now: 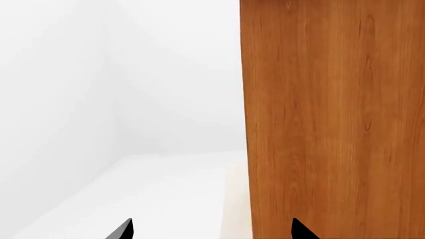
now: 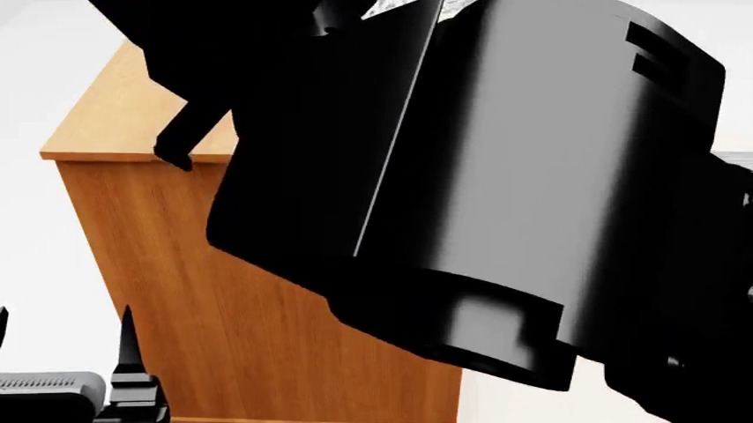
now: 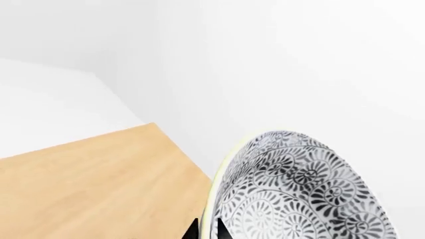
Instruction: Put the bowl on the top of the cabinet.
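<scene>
My right gripper (image 3: 207,230) is shut on the rim of the bowl (image 3: 299,191), one finger inside and one outside. The bowl is white with a dense grey-blue pattern and is held on edge above the far edge of the cabinet's flat wooden top (image 3: 99,179). In the head view my right arm (image 2: 495,176) hides most of the scene; only a sliver of the bowl (image 2: 400,7) shows at the top. The orange-brown cabinet (image 2: 235,308) stands behind the arm, with its top (image 2: 118,115) at upper left. My left gripper (image 1: 212,231) is open and empty, low beside the cabinet's side (image 1: 332,119).
White walls and a white floor (image 1: 133,194) surround the cabinet. My left gripper (image 2: 65,348) also shows at the lower left of the head view, below the cabinet's top.
</scene>
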Motion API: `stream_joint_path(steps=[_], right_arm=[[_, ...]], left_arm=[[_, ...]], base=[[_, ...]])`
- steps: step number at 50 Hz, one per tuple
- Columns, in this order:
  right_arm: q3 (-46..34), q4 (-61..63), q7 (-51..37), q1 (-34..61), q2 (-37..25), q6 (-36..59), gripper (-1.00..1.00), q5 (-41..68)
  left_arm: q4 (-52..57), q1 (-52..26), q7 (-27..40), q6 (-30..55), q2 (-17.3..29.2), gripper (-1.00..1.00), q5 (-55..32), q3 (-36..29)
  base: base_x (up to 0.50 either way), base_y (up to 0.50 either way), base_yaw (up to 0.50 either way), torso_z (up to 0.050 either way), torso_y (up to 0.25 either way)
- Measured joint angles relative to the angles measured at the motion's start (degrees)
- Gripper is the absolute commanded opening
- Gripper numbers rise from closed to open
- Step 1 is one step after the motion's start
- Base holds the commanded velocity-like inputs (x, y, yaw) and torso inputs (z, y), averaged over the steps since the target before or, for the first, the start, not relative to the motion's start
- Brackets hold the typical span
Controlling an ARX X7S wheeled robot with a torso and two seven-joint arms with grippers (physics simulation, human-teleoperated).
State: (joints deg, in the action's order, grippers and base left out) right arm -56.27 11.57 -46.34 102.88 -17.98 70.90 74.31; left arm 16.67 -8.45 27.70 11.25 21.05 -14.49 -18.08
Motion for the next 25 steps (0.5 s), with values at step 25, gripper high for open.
stream_joint_path(steps=[25], right_arm=[[-3.5, -1.9, 4.7, -0.5, -1.0, -2.9, -1.0, -4.5]], left_arm=[[-0.6, -0.2, 0.2, -0.4, 0.0, 1.0, -0.1, -0.4]], base=[[0.0, 0.0, 0.0, 0.0, 0.0]])
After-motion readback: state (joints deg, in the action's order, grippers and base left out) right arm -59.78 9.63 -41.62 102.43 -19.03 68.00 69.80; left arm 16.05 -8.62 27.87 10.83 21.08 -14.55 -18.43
